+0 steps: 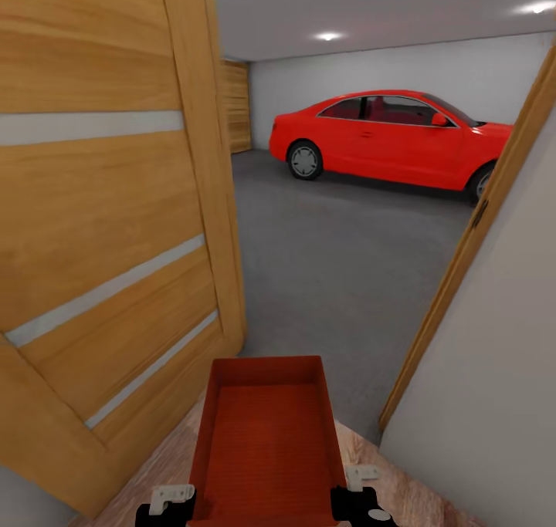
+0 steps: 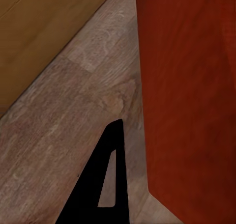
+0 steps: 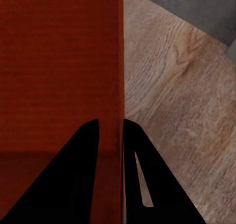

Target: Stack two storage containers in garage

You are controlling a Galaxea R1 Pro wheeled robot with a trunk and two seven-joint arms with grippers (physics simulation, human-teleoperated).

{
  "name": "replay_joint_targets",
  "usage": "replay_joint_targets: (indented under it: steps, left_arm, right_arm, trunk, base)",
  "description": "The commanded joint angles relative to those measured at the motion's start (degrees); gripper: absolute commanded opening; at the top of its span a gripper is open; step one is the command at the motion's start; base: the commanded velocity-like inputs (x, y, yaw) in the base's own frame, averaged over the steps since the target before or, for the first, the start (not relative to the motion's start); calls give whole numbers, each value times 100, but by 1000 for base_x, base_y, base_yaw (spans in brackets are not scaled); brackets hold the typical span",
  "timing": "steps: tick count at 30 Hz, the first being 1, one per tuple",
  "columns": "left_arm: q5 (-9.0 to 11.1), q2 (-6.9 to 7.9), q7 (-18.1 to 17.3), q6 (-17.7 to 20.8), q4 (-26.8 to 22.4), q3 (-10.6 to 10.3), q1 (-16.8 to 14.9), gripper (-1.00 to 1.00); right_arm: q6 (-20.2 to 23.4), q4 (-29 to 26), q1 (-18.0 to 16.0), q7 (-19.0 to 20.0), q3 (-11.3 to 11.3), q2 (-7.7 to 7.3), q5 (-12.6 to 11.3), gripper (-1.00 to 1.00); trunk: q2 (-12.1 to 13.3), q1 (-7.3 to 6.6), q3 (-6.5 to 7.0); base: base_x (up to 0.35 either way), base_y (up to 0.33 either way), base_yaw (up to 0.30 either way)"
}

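One storage container point(image 1: 266, 434), an orange-red open-top bin with a ribbed bottom, is carried low in front of me at the doorway into the garage. My right gripper point(image 1: 357, 498) is at its near right corner, and in the right wrist view that gripper point(image 3: 110, 122) is shut on the container's wall point(image 3: 59, 62), one finger on each side. My left gripper point(image 1: 171, 501) is at the near left corner. In the left wrist view one black finger point(image 2: 115, 140) lies just outside the container's wall point(image 2: 187, 86); the other finger is hidden. The garage floor point(image 1: 347, 265) is dark grey concrete.
An open wooden door point(image 1: 100, 203) stands close on the left. A wooden door frame point(image 1: 479, 218) and a pale wall point(image 1: 494, 373) close in on the right. A red car point(image 1: 386, 137) is parked at the back of the garage. Light wood planks point(image 1: 154, 465) lie underfoot.
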Motion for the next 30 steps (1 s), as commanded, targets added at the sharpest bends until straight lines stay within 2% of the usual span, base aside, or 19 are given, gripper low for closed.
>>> replay_joint_targets:
  steps: [1,6,18,30]
  left_arm:
    - [18,1,4,-16,6,47,-3,-100]
    - [20,1,5,-16,6,49,-3,-100]
    - [22,1,4,-16,6,48,-3,-100]
    - [19,1,4,-16,6,49,-3,-100]
  right_arm:
    - [-17,2,-5,-38,-14,1,9,-100]
    - [-17,2,-5,-38,-8,1,9,-100]
    - [-17,2,-5,-38,-7,1,9,-100]
    - [-17,2,-5,-38,-7,1,9,-100]
  trunk:
    - [-2,-1,-4]
    - [-2,-1,-4]
    - [-2,-1,-4]
    - [-2,-1,-4]
  base:
    - [26,276,-1]
    - [17,114,-30]
    - [1,4,-212]
    - [84,49,-24]
